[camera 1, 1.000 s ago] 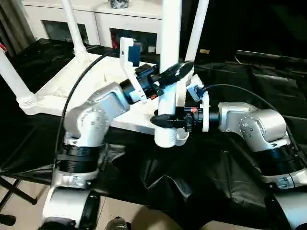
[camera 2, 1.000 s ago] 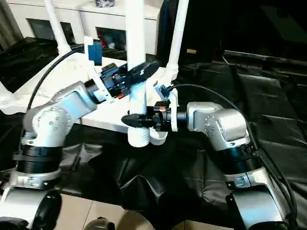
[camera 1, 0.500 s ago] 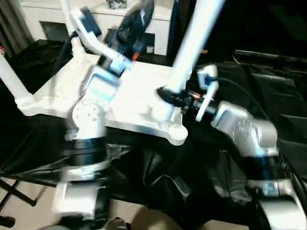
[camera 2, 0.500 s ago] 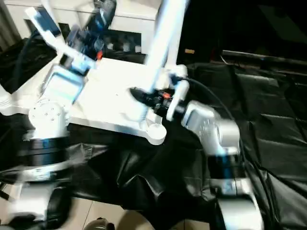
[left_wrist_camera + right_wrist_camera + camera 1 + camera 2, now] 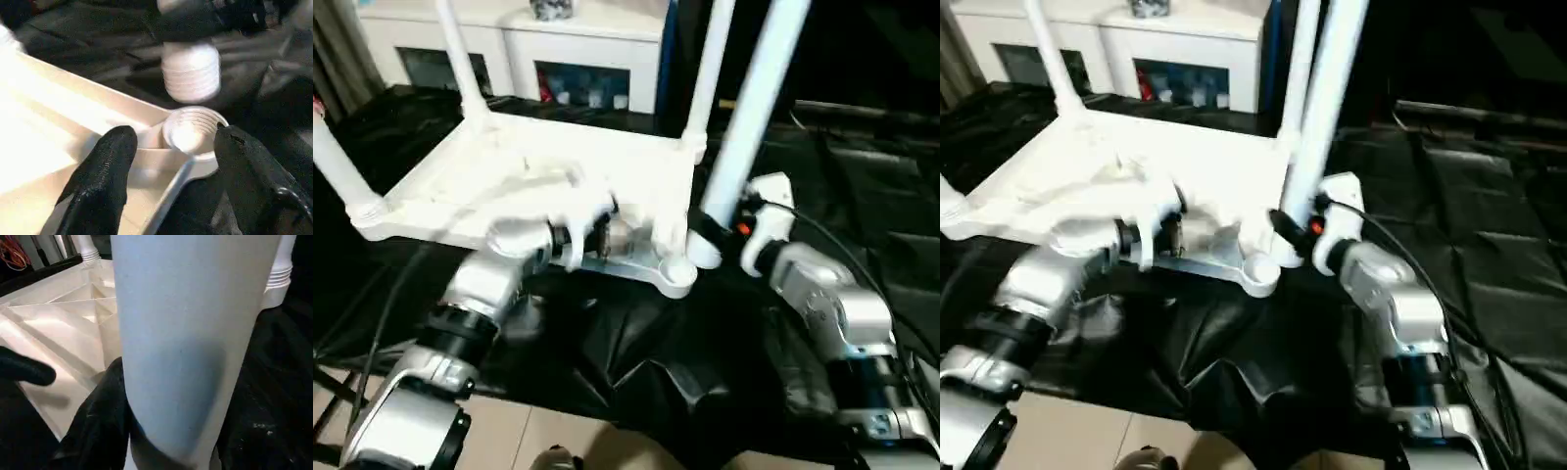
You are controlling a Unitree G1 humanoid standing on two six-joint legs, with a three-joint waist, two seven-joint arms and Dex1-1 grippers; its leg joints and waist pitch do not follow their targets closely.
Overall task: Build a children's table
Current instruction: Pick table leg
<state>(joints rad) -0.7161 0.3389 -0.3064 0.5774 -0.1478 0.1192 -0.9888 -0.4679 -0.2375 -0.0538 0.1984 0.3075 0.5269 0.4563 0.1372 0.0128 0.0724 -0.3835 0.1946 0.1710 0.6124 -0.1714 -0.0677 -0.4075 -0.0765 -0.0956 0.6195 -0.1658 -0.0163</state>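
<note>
Since a second ago the left pincer point(image 5: 168, 161) let go of the leg point(image 5: 749, 127), dropping spread beside the top's point(image 5: 548, 166) empty corner socket point(image 5: 191, 133). Right pincer point(image 5: 705, 230) pinches the tilted leg, its threaded end just right of the socket; best to straighten it over the socket before screwing.

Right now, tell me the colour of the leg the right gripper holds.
White leg; right eye view shows it best.

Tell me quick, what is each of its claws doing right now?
Left gripper: jaws open, empty, left of the table's near corner socket.
Right gripper: jaws closed on the fourth table leg, its threaded end just right of that socket.
</note>
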